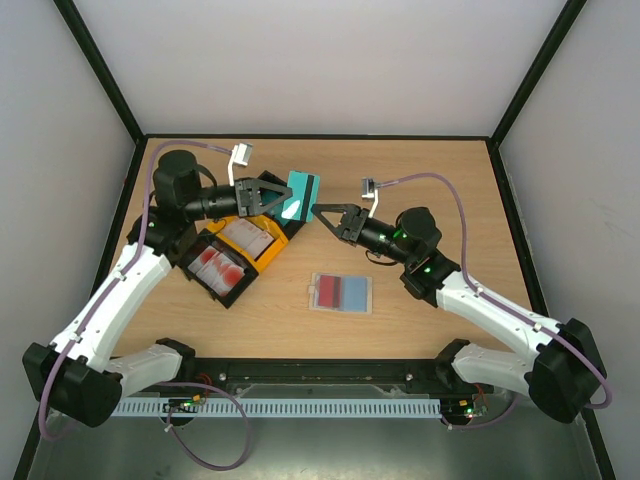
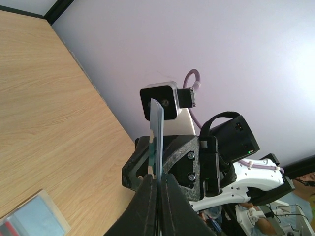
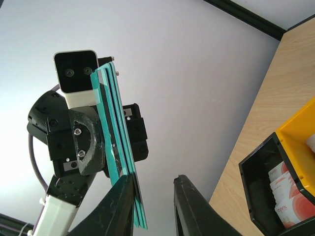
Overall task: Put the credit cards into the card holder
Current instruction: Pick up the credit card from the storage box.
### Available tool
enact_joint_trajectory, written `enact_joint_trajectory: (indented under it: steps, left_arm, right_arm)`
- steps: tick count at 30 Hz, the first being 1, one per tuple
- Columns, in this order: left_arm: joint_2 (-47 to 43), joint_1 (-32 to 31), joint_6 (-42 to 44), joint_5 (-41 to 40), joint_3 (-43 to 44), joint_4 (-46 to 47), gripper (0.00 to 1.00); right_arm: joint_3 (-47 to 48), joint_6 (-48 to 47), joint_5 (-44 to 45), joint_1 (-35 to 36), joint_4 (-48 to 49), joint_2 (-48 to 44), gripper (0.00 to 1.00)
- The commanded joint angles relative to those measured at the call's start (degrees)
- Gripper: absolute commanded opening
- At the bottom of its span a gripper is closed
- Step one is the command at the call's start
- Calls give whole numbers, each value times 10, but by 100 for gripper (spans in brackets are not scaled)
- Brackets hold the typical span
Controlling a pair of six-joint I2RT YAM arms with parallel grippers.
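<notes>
From the top view, the left gripper (image 1: 281, 198) sits left of centre, clenched on a small stack of teal credit cards (image 1: 302, 190). The cards jut from its tips toward the right, held off the table (image 1: 430, 170) with a broad face partly turned up. The right gripper (image 1: 320, 212) points in from the right, its tips just beside the cards' lower right corner. Directly below the left gripper are a yellow tray (image 1: 272, 257) and a black tray (image 1: 229, 299), touching each other, the black one holding red-and-white cards (image 1: 220, 266). The card holder (image 1: 341, 292) lies flat in the lower middle, well apart from both grippers. It is a pale-rimmed sleeve with its long axis left to right, its red half on the left and blue half on the right.

In the left wrist view, the teal cards are edge-on, rising almost straight up the frame from the closed fingers at the bottom centre. Just behind them, the right gripper's black body and its grey camera (image 2: 158, 102) block the wall. A corner of the card holder shows at the lower left.

In the right wrist view, the cards show as several thin teal layers running steeply from upper left down to bottom centre. The right fingers (image 3: 193, 209) stand apart and unclamped, with the cards' lower end beside the left-hand one. The black tray's end shows at the lower right.
</notes>
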Motion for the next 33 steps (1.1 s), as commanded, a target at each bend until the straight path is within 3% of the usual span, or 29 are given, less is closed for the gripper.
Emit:
enact_joint_trajectory:
  steps: [1, 10, 14, 33]
  left_arm:
    - [-18, -3, 1, 52, -3, 39, 2]
    - [-20, -3, 8, 60, -5, 37, 2]
    - [-18, -3, 45, 44, 5, -10, 2]
    - [-14, -3, 74, 68, 1, -20, 2]
  right_arm:
    - [8, 2, -15, -1, 6, 14, 21]
    - [5, -5, -34, -1, 17, 8, 19]
    - [11, -49, -25, -2, -24, -10, 19]
    - [37, -117, -61, -2, -75, -25, 18]
